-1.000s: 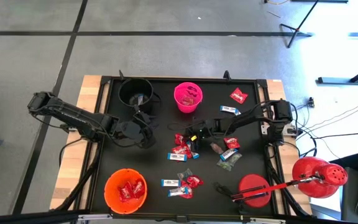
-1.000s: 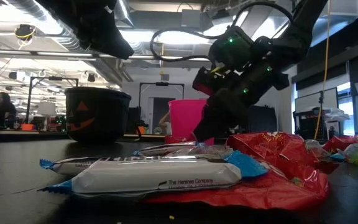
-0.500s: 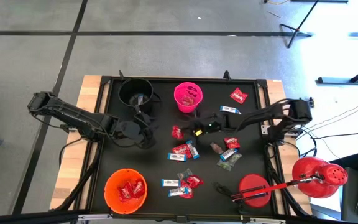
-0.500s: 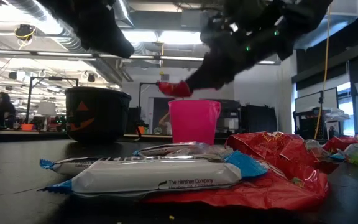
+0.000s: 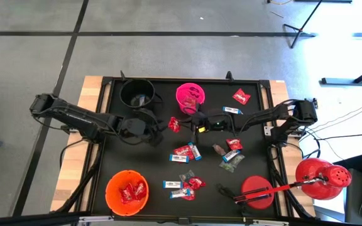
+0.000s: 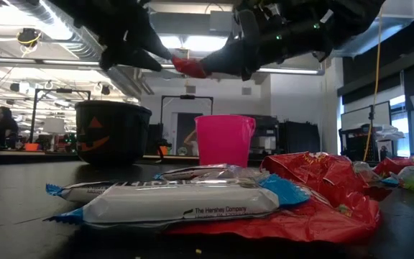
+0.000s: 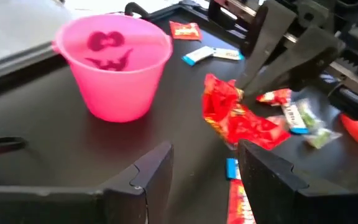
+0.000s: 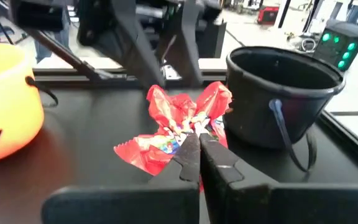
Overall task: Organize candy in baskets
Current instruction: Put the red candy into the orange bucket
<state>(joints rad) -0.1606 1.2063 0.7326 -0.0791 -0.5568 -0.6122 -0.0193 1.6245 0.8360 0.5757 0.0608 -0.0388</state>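
Observation:
My right gripper (image 5: 180,124) is shut on a red shiny candy packet (image 5: 174,125), held in the air near the pink bucket (image 5: 190,97). My left gripper (image 5: 156,128) is open just left of the packet, its two fingers (image 7: 156,170) standing apart and about level with it, touching nothing. The black bucket with a handle (image 5: 137,94) stands at the far left and the orange bucket (image 5: 126,191), with red packets inside, at the near left. In the low view the packet (image 6: 190,67) hangs high above the table. My right gripper pinches the red packet at a crumpled middle part (image 8: 190,130) between its two fingertips. The fingers come level from the table's right side. The packet is lifted clear of the table, its wrinkled ends (image 8: 145,152) spreading out past the fingertips.
Loose candy lies on the black mat: a cluster (image 5: 185,152) in the middle, another (image 5: 182,186) near the front, a red packet (image 5: 241,96) and a blue-and-white bar (image 5: 232,111) far right, a greenish wrapper (image 5: 231,161). A red domed object (image 5: 322,177) and red disc (image 5: 256,191) sit at the near right.
My right gripper has taken a red packet out of the middle cluster, lifted it clear of the table and carried it up and toward the far left, close to my left gripper. My left gripper has shifted slightly toward the packet.

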